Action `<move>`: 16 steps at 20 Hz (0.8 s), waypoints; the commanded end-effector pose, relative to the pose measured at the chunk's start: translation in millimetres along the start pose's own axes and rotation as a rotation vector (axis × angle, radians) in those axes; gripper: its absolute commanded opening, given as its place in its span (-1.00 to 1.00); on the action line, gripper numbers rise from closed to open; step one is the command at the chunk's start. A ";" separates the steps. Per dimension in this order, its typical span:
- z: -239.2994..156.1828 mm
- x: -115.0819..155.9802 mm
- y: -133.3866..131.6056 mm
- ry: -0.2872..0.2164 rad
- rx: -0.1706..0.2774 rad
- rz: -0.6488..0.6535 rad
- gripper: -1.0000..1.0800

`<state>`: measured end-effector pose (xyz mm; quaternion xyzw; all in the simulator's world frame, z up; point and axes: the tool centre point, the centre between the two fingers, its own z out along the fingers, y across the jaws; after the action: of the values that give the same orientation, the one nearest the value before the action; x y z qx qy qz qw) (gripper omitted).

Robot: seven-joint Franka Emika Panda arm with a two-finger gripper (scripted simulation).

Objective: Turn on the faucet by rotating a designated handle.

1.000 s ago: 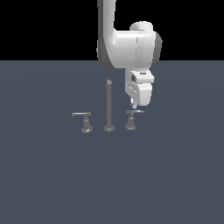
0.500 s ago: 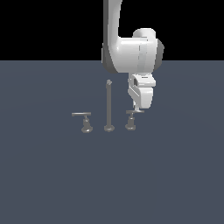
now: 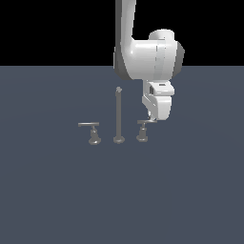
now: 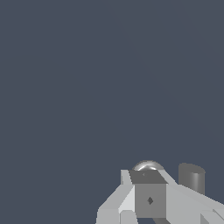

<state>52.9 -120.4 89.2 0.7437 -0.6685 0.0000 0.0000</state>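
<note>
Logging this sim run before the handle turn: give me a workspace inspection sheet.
Surface: flat dark grey floor, bare apart from the faucet set.
Job's things: faucet with tall upright spout post; designated handle on the exterior view's right, bar level; twin handle on the left.
Clutter: nothing seen.
Grippers: gripper low at the outer end of the designated handle's bar; open or shut cannot be told, contact unclear.
Cables: nothing seen.
Surroundings: black backdrop above the floor.

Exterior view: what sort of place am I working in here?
A simulated test scene, not a real room: a bare, flat grey floor under a black backdrop, holding only a freestanding faucet with two lever handles, and the white arm with its end effector at the designated handle.
</note>
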 end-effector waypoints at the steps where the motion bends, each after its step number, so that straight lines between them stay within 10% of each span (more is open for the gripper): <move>1: 0.0 5.3 8.5 0.000 0.000 0.000 -1.00; 16: 0.1 2.5 43.2 0.000 0.003 -0.003 -1.00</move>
<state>23.5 -128.7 89.3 0.7450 -0.6669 0.0092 -0.0060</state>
